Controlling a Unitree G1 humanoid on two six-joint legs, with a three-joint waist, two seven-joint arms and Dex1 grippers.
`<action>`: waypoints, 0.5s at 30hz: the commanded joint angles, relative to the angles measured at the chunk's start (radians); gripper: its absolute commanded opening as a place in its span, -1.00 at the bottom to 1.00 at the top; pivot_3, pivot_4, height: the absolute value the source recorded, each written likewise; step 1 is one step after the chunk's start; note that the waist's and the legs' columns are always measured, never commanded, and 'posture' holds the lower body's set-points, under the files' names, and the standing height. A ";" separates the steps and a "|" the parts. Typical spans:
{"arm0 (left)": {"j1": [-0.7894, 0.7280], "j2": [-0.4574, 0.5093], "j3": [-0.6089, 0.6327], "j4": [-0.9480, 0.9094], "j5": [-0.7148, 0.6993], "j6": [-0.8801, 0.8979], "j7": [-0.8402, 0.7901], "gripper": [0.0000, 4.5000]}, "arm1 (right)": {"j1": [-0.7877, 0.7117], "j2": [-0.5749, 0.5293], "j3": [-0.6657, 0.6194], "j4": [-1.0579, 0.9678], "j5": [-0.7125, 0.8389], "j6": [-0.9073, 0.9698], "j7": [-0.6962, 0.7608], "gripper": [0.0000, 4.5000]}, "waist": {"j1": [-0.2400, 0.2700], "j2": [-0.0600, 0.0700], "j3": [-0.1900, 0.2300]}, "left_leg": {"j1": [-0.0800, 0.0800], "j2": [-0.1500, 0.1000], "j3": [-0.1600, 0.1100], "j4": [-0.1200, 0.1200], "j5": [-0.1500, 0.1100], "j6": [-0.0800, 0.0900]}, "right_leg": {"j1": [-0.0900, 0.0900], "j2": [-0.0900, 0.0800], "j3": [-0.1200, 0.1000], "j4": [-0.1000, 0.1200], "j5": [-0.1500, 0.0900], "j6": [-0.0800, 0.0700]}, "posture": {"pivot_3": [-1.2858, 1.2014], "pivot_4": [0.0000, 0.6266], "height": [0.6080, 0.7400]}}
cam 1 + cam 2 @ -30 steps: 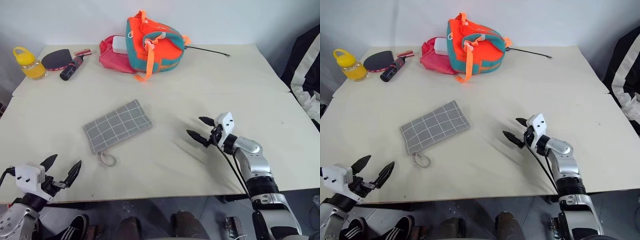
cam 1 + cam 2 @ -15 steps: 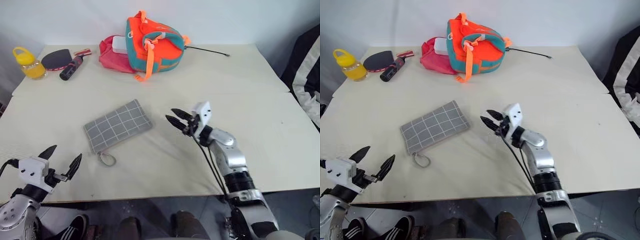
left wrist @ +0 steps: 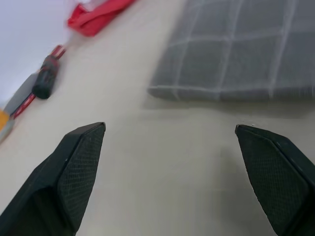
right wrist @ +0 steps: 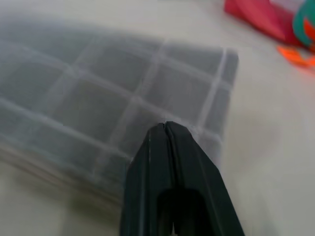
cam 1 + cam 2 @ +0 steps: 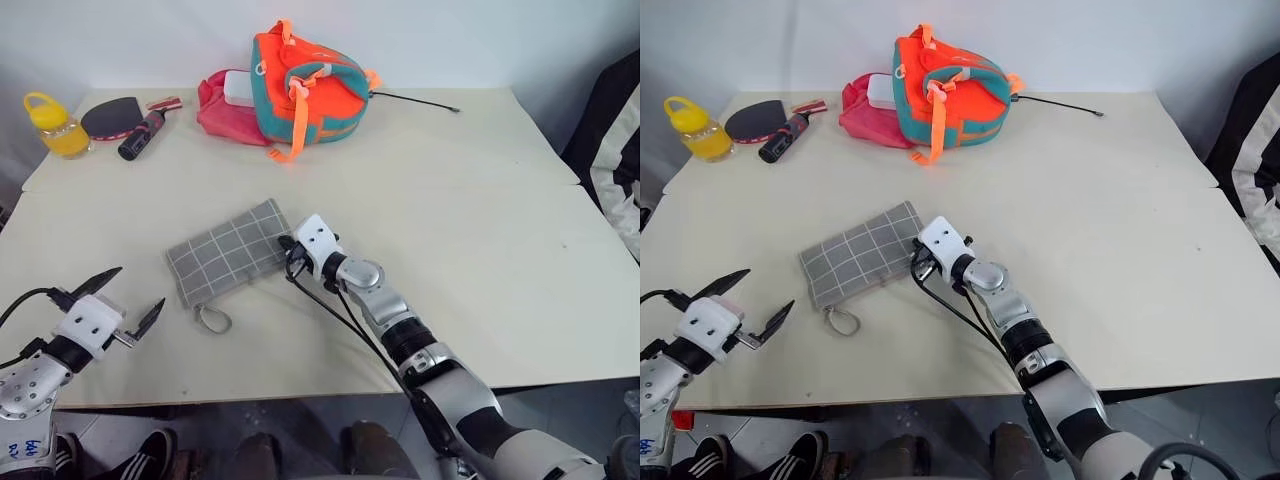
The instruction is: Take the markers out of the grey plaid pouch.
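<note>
The right gripper [image 4: 165, 129], its two black fingers pressed together with nothing between them, rests its tips at the near right edge of the flat grey plaid fabric pouch [image 5: 232, 250], which lies zipped on the cream table [image 5: 480, 200] with its pale cord loop [image 5: 213, 318] toward the robot. The left gripper [image 5: 112, 303] hangs spread wide at the table's near left edge. No markers can be seen.

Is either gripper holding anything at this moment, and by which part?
The left gripper is open and holds nothing. The right gripper is shut at the near right edge of the grey plaid pouch; whether fabric is pinched cannot be told.
</note>
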 commanded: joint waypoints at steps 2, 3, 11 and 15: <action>-0.041 0.060 -0.056 0.083 0.061 -0.134 0.007 1.00 | -0.011 -0.019 -0.016 0.042 -0.011 -0.001 -0.014 -0.98 | 0.001 0.000 0.000 | 0.000 0.000 0.000 0.000 0.000 0.000 | 0.000 -0.004 -0.010 0.001 0.000 -0.001 | 0.03 -0.52 1.00; -0.059 0.064 -0.065 0.102 0.066 -0.146 0.014 1.00 | -0.005 -0.023 -0.015 0.040 -0.010 -0.004 -0.008 -0.98 | 0.002 0.000 0.000 | 0.000 -0.001 0.000 0.000 0.000 0.001 | 0.000 -0.006 -0.013 0.001 0.000 -0.001 | 0.03 -0.52 1.00; -0.214 0.097 -0.232 0.255 0.197 -0.303 0.035 1.00 | 0.043 -0.040 -0.028 -0.026 0.012 0.028 0.012 -0.98 | 0.012 0.001 0.000 | 0.001 -0.008 -0.002 0.001 0.000 0.005 | 0.002 -0.020 -0.034 0.001 0.000 -0.001 | 0.03 -0.52 1.00; -0.269 0.112 -0.290 0.322 0.219 -0.354 0.036 1.00 | 0.044 -0.036 -0.035 -0.040 0.021 0.042 0.013 -0.98 | 0.013 0.003 0.000 | 0.002 -0.012 -0.001 0.001 0.000 0.008 | 0.003 -0.029 -0.046 0.002 0.000 -0.001 | 0.03 -0.52 1.00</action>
